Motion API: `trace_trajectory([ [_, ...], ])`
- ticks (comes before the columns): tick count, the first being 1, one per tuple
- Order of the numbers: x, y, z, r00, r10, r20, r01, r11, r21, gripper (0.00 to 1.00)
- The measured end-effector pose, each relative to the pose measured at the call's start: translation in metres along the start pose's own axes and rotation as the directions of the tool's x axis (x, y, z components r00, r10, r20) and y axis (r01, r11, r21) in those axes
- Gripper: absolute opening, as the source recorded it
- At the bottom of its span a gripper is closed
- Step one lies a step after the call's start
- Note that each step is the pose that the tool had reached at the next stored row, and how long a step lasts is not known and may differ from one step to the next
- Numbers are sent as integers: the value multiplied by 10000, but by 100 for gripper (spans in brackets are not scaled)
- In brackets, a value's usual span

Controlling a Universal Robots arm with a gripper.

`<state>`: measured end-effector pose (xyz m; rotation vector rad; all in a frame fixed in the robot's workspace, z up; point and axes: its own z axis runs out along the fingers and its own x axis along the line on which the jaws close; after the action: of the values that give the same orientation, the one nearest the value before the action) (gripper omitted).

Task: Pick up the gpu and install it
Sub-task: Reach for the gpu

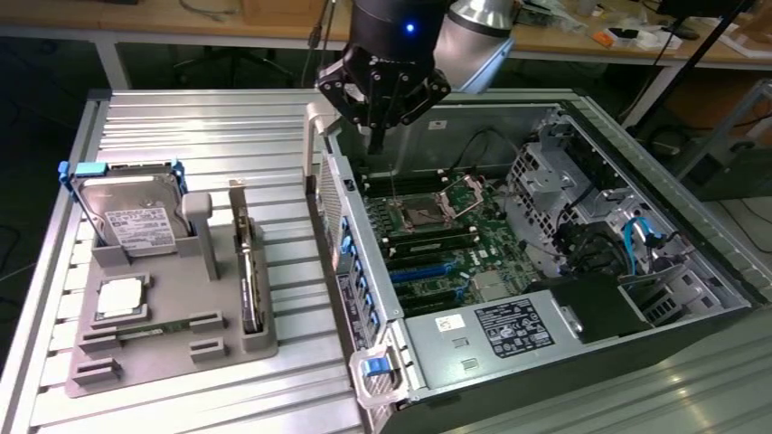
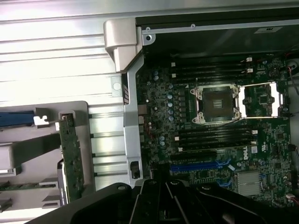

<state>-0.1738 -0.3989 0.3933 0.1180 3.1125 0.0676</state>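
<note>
The gpu [image 1: 249, 271] stands on edge in a slot of the grey holder [image 1: 157, 362] at the exterior view's left, its silver bracket end pointing away. In the wrist view the gpu [image 2: 72, 161] shows as a narrow green board. My gripper [image 1: 376, 143] hangs over the rear wall of the open computer case [image 1: 362, 298], apart from the gpu. Its fingers [image 2: 161, 200] are shut together with nothing between them. Inside the case lies the motherboard [image 1: 440, 244], with its blue card slots [image 2: 201, 165] bare.
A silver hard drive with a blue frame [image 1: 127, 208] stands in the same holder, with a square chip [image 1: 121, 298] below it. Drive cages and cables [image 1: 627, 235] fill the case's far side, and a power supply [image 1: 507, 330] its near end. A slatted metal table [image 1: 217, 127] carries everything.
</note>
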Motion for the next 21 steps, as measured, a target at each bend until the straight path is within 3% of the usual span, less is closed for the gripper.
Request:
trace_trajectory([
  [21,284,-21,-8,10000,0,0,0,10000,0,11],
])
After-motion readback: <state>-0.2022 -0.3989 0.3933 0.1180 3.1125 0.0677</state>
